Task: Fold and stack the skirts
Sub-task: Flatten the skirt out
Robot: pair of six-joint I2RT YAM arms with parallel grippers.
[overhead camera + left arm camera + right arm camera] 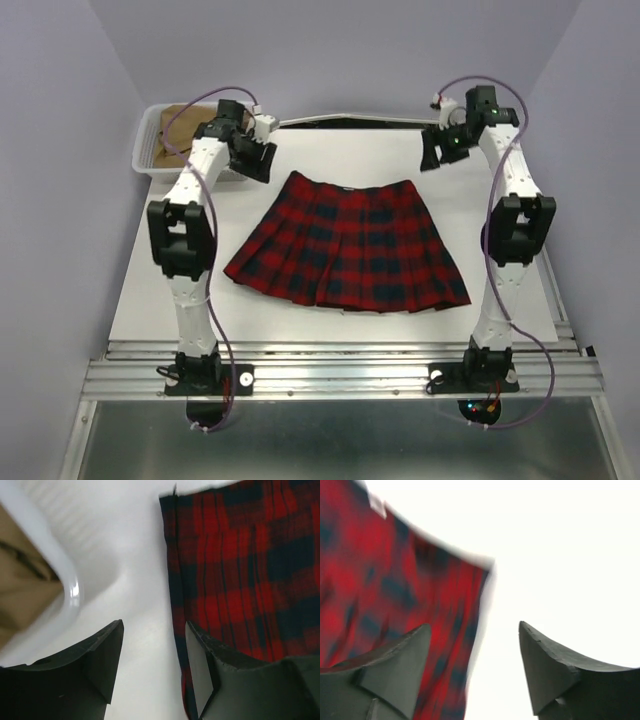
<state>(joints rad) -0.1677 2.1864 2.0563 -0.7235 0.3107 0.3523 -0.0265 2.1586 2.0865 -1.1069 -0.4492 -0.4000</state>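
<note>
The red-and-navy plaid skirt (348,243) lies spread flat on the white table, waistband at the back, flared hem toward me. It also shows in the left wrist view (240,565) and, blurred, in the right wrist view (395,605). The tan-brown skirt (180,125) lies in the white basket (148,150) at the back left; it shows in the left wrist view (22,587). My left gripper (253,160) is open and empty, above the table just left of the waistband's left corner. My right gripper (437,152) is open and empty, just right of the waistband's right corner.
The white table top (300,310) ends at a metal rail (340,370) near the arm bases. Lavender walls close in the left, right and back. The basket rim (60,575) sits close to the left gripper's left finger.
</note>
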